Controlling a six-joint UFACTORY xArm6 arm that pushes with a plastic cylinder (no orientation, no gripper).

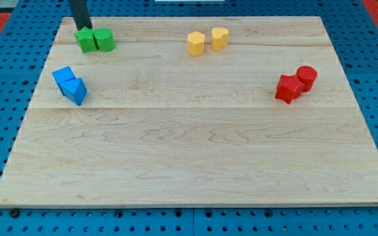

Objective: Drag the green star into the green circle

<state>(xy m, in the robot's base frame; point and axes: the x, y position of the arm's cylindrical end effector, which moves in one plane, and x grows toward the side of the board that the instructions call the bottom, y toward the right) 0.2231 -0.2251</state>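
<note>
Green star [84, 39] apparently touching green circle [104, 40].

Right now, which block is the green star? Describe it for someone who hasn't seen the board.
Go to the wooden board's corner at the view's top left, where two green blocks touch. The green star is the left one, under my tip; its outline is notched, while the green circle beside it is round.

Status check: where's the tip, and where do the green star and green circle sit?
My tip at green star's top edge. Green star touching green circle. Nothing between.
</note>
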